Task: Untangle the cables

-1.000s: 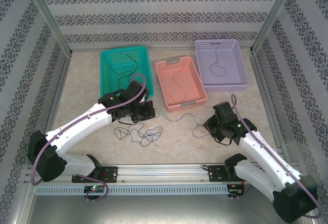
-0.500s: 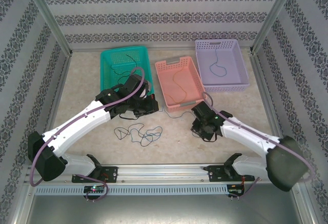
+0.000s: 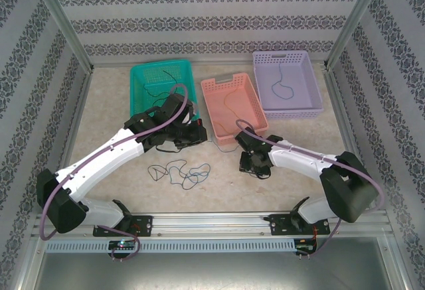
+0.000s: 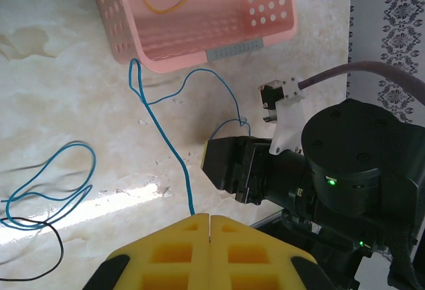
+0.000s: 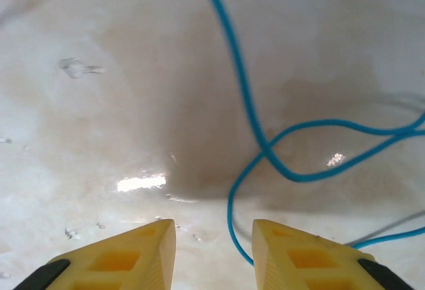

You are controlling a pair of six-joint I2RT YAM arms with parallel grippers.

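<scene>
A blue cable (image 4: 166, 141) runs up from my left gripper (image 4: 210, 218), whose yellow fingers are shut on its end, past the front of the pink basket (image 4: 219, 51). In the top view the left gripper (image 3: 196, 133) sits just left of that basket. My right gripper (image 3: 251, 164) hovers low over the table in front of it. Its jaws (image 5: 214, 237) stand open, and a loop of the blue cable (image 5: 242, 97) lies on the table between them, close to the right finger. A loose tangle of black and blue cables (image 3: 179, 170) lies between the arms.
Three baskets stand at the back: teal (image 3: 138, 77), pink (image 3: 210, 104) and purple (image 3: 312, 77), each with a thin cable inside. Patterned walls and metal posts close in the table. A black cable (image 4: 40, 227) lies near the blue loops.
The right arm has swung left to the front of the pink basket and its jaws have opened wider. The left gripper has crept slightly right, still holding the blue cable.
</scene>
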